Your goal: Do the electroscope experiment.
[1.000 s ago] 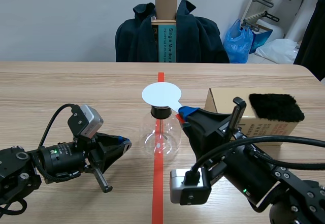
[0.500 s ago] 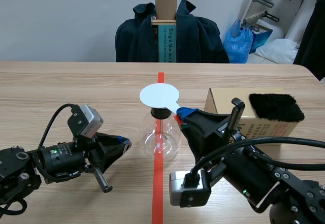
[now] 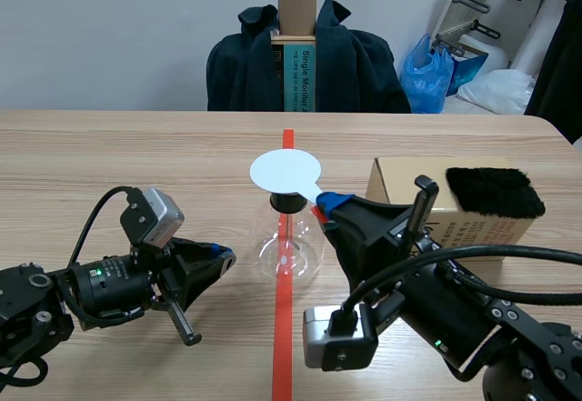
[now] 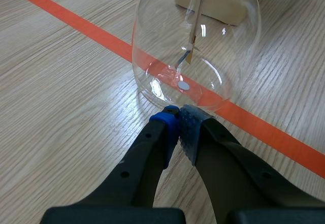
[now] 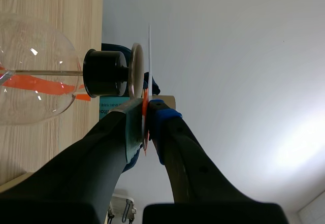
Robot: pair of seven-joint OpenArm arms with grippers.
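White disc (image 3: 287,170), handle in right hand (image 5: 146,116)

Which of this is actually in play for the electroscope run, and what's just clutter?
In play:
glass electroscope flask
white disc paddle, pinched in right tool
black fur pad, likely for rubbing
left tool, shut, beside flask base

Clutter:
cardboard box under the pad
dark jacket
blue bag
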